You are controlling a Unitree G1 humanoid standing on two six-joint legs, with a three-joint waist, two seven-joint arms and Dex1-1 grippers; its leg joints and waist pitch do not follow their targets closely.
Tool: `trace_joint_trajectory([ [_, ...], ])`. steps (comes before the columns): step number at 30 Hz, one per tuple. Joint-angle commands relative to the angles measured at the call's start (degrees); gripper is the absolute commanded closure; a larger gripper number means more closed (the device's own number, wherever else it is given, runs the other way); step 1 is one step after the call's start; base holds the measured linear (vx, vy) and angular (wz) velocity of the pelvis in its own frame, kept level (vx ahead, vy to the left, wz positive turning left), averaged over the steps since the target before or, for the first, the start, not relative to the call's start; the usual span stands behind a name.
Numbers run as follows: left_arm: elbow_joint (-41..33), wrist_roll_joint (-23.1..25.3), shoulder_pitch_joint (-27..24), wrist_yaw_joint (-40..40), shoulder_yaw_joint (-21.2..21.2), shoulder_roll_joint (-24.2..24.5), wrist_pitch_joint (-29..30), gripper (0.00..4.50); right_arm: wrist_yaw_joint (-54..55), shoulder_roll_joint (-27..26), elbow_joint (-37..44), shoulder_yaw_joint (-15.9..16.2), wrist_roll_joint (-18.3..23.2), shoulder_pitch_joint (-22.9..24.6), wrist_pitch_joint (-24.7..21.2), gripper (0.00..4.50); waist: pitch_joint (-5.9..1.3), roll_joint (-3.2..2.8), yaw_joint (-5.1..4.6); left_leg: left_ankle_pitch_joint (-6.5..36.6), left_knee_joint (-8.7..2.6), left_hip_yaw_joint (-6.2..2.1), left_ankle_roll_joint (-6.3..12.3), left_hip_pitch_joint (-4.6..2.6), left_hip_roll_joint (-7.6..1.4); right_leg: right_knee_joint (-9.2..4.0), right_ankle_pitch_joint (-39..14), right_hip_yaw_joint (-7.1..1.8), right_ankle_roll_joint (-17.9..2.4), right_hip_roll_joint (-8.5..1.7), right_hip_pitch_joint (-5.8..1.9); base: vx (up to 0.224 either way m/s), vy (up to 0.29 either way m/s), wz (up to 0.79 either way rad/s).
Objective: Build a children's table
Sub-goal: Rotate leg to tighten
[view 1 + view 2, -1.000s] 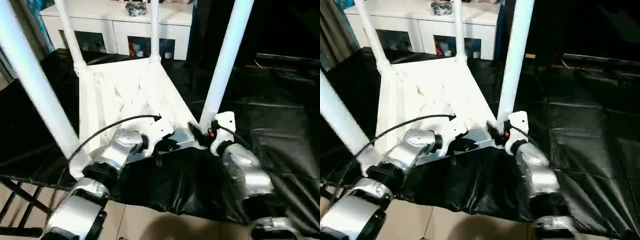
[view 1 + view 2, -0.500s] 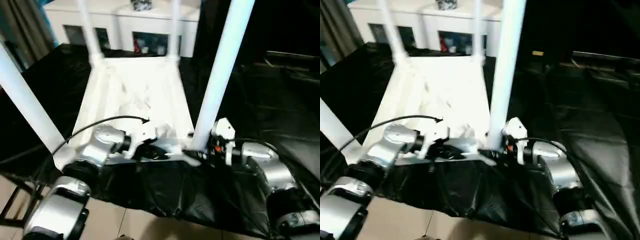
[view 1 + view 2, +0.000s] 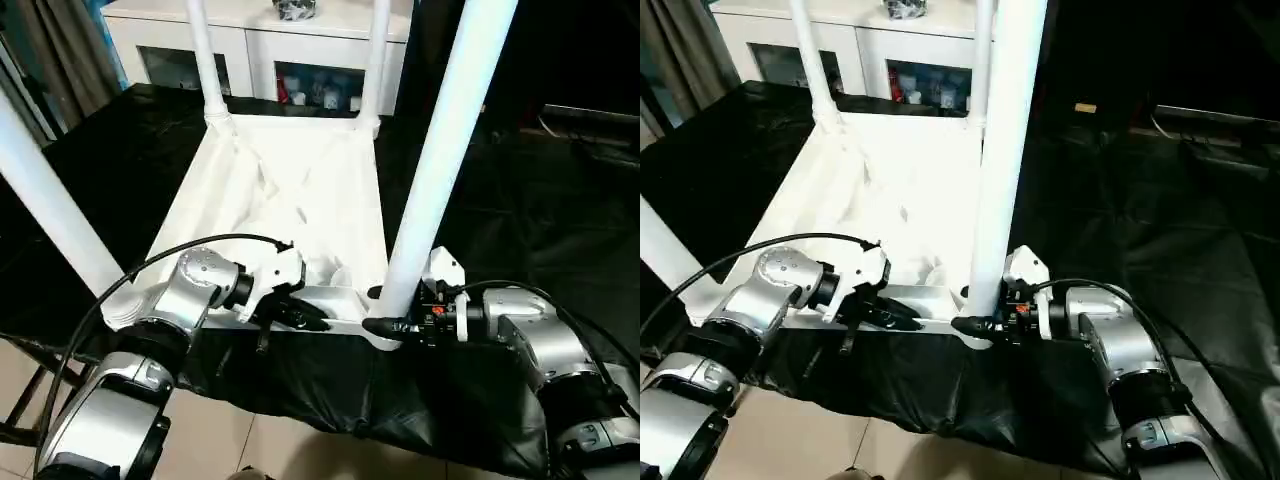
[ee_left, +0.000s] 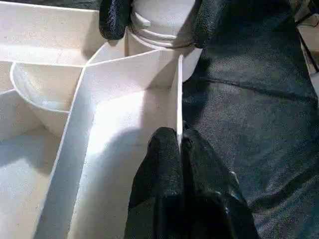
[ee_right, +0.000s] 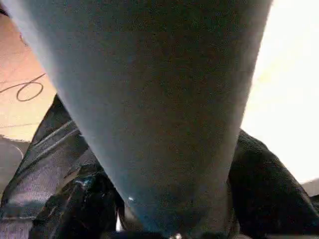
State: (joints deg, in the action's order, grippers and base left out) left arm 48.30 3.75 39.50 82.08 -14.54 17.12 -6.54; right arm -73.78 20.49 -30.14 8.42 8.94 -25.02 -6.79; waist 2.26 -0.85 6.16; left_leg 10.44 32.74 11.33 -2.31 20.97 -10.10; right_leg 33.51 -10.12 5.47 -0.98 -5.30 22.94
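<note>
- At the near right corner of the upturned tabletop [image 3: 290, 190], about five o'clock from its middle, the near right leg [image 3: 440, 150] stands upright in its corner socket [image 3: 385, 335], and the right gripper [image 3: 385, 312] sits around the leg's foot.
- The right jaws stand partly open with one finger on either side of the tube; the left wrist view shows both black fingertips [image 4: 113, 17] flanking the leg just above the socket. Whether they press on it or merely bracket it, I cannot tell.
- The leg's long axis runs vertically, pointing up and out of frame. The right forearm comes in level from three o'clock, so the jaws meet the tube crosswise.
- At about seven o'clock from the tabletop's middle, the left gripper [image 4: 179, 142] has its jaws pinched narrow on the thin near edge wall [image 4: 178, 94] of the tabletop, pointing along it toward the right corner.
- The tabletop lies ribbed side up on the black-covered surface [image 3: 560, 210], its long axis running from six to twelve o'clock, toward the white cabinet [image 3: 300, 45].
- The right arm is the nearer one to this leg, so seating it likely falls to that arm while the left steadies the rim.
</note>
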Motion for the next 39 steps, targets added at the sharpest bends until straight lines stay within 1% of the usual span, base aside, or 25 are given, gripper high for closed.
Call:
trace_joint_trajectory([
  [1, -0.2, -1.6, 0.9, 0.9, -0.6, -1.6, -0.6, 4.5, -1.8, -1.8, -0.1, 3.3, 0.2, 0.8, -1.0, 1.94, -3.53, 0.68, 0.2, 8.3, -3.05, -1.3, 5.79, -0.57, -3.84, -2.87, -6.7, -3.09, -14.8, -4.46, -3.24, 0.0, 0.0, 0.0],
  [6, 0.3, -1.0, 0.9, -3.4, 0.0, -2.7, 0.0, 4.5, 4.6, -4.2, -0.1, -0.1, 1.5, 1.7, -0.3, 1.94, -3.46, 0.61, 0.21, 9.3, -3.13, -1.32, 5.03, -0.6, -3.91, -3.01, -8.4, -3.15, -14.3, -4.51, -3.13, 0.0, 0.0, 0.0],
  [7, 1.0, -0.2, 1.3, -7.3, 0.4, -3.5, 0.2, 4.5, 9.9, -5.8, -0.7, -1.8, 1.2, 1.8, 0.2, 1.94, -3.26, 0.57, 0.11, 10.4, -3.28, -1.41, 4.43, -0.56, -3.88, -3.27, -10.4, -3.11, -14.0, -4.5, -3.07, 0.0, 0.0, 0.0],
  [8, 1.7, 0.6, 1.8, -11.4, 0.8, -4.4, 0.7, 4.5, 14.9, -7.3, -1.2, -3.4, 0.8, 2.0, 1.0, 1.94, -2.99, 0.54, -0.14, 12.2, -3.44, -1.39, 3.26, -0.71, -3.89, -3.7, -13.7, -3.24, -13.2, -4.51, -2.71, 0.0, 0.0, 0.0],
  [9, 1.9, 0.8, 2.0, -12.6, 1.0, -4.8, 1.0, 4.5, 16.3, -7.7, -1.3, -3.8, 0.6, 2.1, 1.5, 1.95, -2.9, 0.59, -0.25, 13.7, -3.53, -1.51, 2.48, -0.8, -3.81, -3.93, -16.2, -3.22, -12.7, -4.66, -2.66, 0.0, 0.0, 0.0],
  [10, 1.9, 0.8, 2.0, -12.6, 1.0, -4.8, 1.0, 4.5, 16.3, -7.7, -1.3, -3.8, 0.6, 2.1, 1.5, 1.95, -2.81, 0.71, -0.5, 15.7, -3.63, -1.72, 1.28, -0.94, -3.64, -4.45, -21.2, -3.14, -11.1, -4.79, -2.69, 0.0, 0.0, 0.0],
  [11, 1.1, 0.9, 1.5, -17.5, 1.4, -8.0, 3.3, 4.5, 25.5, -12.1, -1.1, -6.2, 0.4, 3.2, 2.5, 1.96, -2.76, 0.84, -0.71, 16.4, -3.7, -1.8, 0.89, -1.02, -3.65, -4.74, -23.5, -3.2, -10.1, -4.8, -2.6, 0.0, 0.0, 0.0],
  [13, 0.6, 1.0, 1.1, -18.6, 1.3, -8.9, 3.8, 4.5, 27.9, -13.4, -0.9, -6.8, 0.4, 3.5, 2.6, 1.96, -2.63, 0.77, -1.0, 17.0, -3.84, -1.86, 0.41, -1.05, -3.66, -4.97, -24.6, -3.32, -9.6, -4.86, -2.32, 0.0, 0.0, 0.0],
  [14, 0.4, 1.1, 1.0, -19.4, 1.3, -9.4, 4.1, 4.5, 29.5, -14.2, -0.8, -7.2, 0.4, 3.7, 2.7, 1.96, -2.6, 1.01, -1.39, 17.3, -3.99, -2.1, 0.59, -0.67, -3.38, -5.14, -26.5, -3.07, -8.3, -4.75, -2.73, 0.0, 0.0, 0.0],
  [15, -0.2, 1.5, 0.7, -21.5, 1.0, -10.7, 4.8, 4.5, 33.3, -16.4, -0.4, -7.8, 0.2, 4.1, 2.7, 1.96, -2.64, 0.85, -1.32, 17.3, -3.97, -2.12, 0.82, -0.73, -3.38, -5.22, -26.7, -3.12, -8.0, -4.8, -2.67, 0.0, 0.0, 0.0],
  [16, -0.7, 1.8, 0.5, -22.9, 0.7, -11.7, 5.3, 4.5, 35.8, -18.1, -0.1, -8.2, -0.1, 4.4, 2.7, 1.96, -2.48, 0.72, -1.38, 18.0, -4.0, -1.94, 0.78, -1.19, -3.54, -5.48, -26.9, -3.38, -7.9, -4.72, -1.99, 0.0, 0.0, 0.0],
  [19, -1.0, 3.2, 0.2, -28.2, 0.0, -14.4, 6.4, 4.5, 45.0, -22.2, -0.5, -8.6, -2.2, 4.4, 2.9, 1.96, -2.62, 0.78, -1.49, 17.7, -4.17, -2.02, 0.59, -1.18, -3.5, -5.43, -26.2, -3.36, -7.7, -4.64, -2.13, 0.0, 0.0, 0.0],
  [20, -1.1, 3.7, 0.1, -29.9, -0.2, -15.2, 6.8, 4.5, 47.5, -23.5, -1.0, -8.7, -2.6, 4.1, 2.3, 1.96, -2.52, 0.4, -1.52, 18.2, -4.18, -2.01, 0.23, -1.31, -3.48, -5.43, -26.1, -3.39, -7.6, -4.55, -1.91, 0.0, 0.0, 0.0],
  [22, -1.8, 4.4, -0.4, -32.2, -0.4, -16.4, 7.6, 4.5, 50.2, -25.1, -1.8, -8.0, -4.0, 3.7, 2.2, 1.96, -2.49, 0.39, -1.67, 18.8, -4.33, -2.07, 0.25, -1.18, -3.39, -5.47, -26.2, -3.4, -7.4, -4.55, -2.07, 0.0, 0.0, 0.0],
  [23, -2.0, 4.3, -0.5, -32.5, -0.3, -16.6, 7.8, 4.5, 50.5, -25.1, -1.9, -7.6, -4.6, 3.6, 2.8, 1.96, -2.54, 0.42, -1.68, 19.0, -4.31, -2.05, 0.39, -1.37, -3.41, -5.54, -26.0, -3.38, -7.4, -4.51, -2.02, 0.0, 0.0, 0.0],
  [24, -2.2, 4.1, -0.7, -32.3, -0.3, -16.8, 7.8, 4.5, 50.4, -25.2, -1.9, -7.3, -4.9, 3.6, 3.6, 1.96, -2.55, 0.45, -1.72, 19.0, -4.3, -2.03, 0.57, -1.25, -3.34, -5.54, -25.8, -3.39, -7.3, -4.5, -2.1, 0.0, 0.0, 0.0],
  [25, -2.4, 4.0, -0.8, -32.1, -0.3, -16.9, 7.8, 4.5, 50.3, -25.3, -2.0, -7.1, -5.0, 3.6, 4.0, 1.4, -2.63, 0.44, -1.67, 18.7, -4.32, -2.0, 0.96, -1.22, -3.3, -5.55, -25.4, -3.41, -7.2, -4.56, -2.21, 0.0, 0.0, 0.0],
  [26, -2.7, 4.0, -1.0, -32.1, -0.3, -16.6, 7.9, 4.5, 50.3, -25.1, -1.8, -7.1, -5.0, 3.5, 4.8, 1.26, -2.67, 0.49, -1.68, 18.1, -4.35, -1.93, 1.43, -1.16, -3.28, -5.52, -24.4, -3.44, -7.3, -4.52, -2.31, 0.0, 0.0, 0.0],
  [29, -3.5, 4.0, -1.6, -30.8, -0.3, -15.7, 7.3, 4.5, 49.1, -24.3, -1.3, -7.5, -4.7, 3.5, 5.2, 1.2, -2.74, 0.33, -1.69, 17.2, -4.44, -1.89, 1.82, -1.11, -3.33, -5.37, -22.6, -3.45, -7.7, -4.44, -2.41, 0.0, 0.0, 0.0],
  [30, -3.7, 4.0, -1.8, -30.6, -0.3, -15.6, 7.2, 4.5, 49.0, -24.0, -1.2, -7.5, -4.9, 3.5, 5.4, 0.9, -2.75, 0.31, -1.67, 17.1, -4.44, -1.88, 1.86, -1.14, -3.36, -5.37, -22.3, -3.46, -7.8, -4.43, -2.42, 0.0, 0.0, 0.0],
  [31, -3.7, 4.0, -1.8, -30.6, -0.3, -15.6, 7.2, 4.5, 49.0, -24.0, -1.2, -7.5, -4.9, 3.5, 5.4, 0.9, -2.79, 0.31, -1.68, 16.7, -4.47, -1.86, 1.96, -1.13, -3.38, -5.26, -21.3, -3.47, -8.1, -4.43, -2.49, 0.0, 0.0, 0.0],
  [32, -4.3, 3.4, -2.2, -28.5, -0.2, -14.5, 6.3, 4.5, 46.6, -21.8, -1.3, -6.9, -5.3, 3.2, 5.2, 0.8, -2.83, 0.71, -1.73, 16.4, -4.43, -1.75, 2.19, -1.06, -3.37, -5.2, -20.6, -3.44, -8.4, -4.37, -2.57, 0.0, 0.0, 0.0],
  [34, -5.0, 2.5, -2.6, -26.0, -0.2, -13.4, 5.6, 4.5, 43.1, -19.8, -1.1, -6.7, -4.8, 2.9, 4.9, 0.63, -2.86, 0.62, -1.58, 15.7, -4.31, -1.75, 2.8, -0.97, -3.34, -5.03, -19.7, -3.44, -8.7, -4.47, -2.79, 0.0, 0.0, 0.0],
  [37, -5.5, 1.5, -2.9, -22.6, -0.2, -11.8, 4.6, 4.5, 36.9, -17.2, -0.6, -6.4, -3.4, 2.5, 4.4, 0.63, -2.95, 0.67, -1.62, 13.8, -4.09, -1.58, 3.95, -0.8, -3.25, -4.8, -17.5, -3.45, -9.6, -4.47, -2.97, 0.0, 0.0, 0.0],
  [39, -5.2, 1.2, -2.8, -18.6, -0.6, -9.9, 3.2, 4.5, 29.0, -14.1, 0.0, -4.8, -2.7, 2.4, 4.4, 0.63, -3.07, 0.69, -1.4, 12.1, -3.84, -1.42, 5.06, -0.78, -3.22, -4.6, -15.5, -3.39, -10.3, -4.37, -3.12, 0.0, 0.0, 0.0],
])
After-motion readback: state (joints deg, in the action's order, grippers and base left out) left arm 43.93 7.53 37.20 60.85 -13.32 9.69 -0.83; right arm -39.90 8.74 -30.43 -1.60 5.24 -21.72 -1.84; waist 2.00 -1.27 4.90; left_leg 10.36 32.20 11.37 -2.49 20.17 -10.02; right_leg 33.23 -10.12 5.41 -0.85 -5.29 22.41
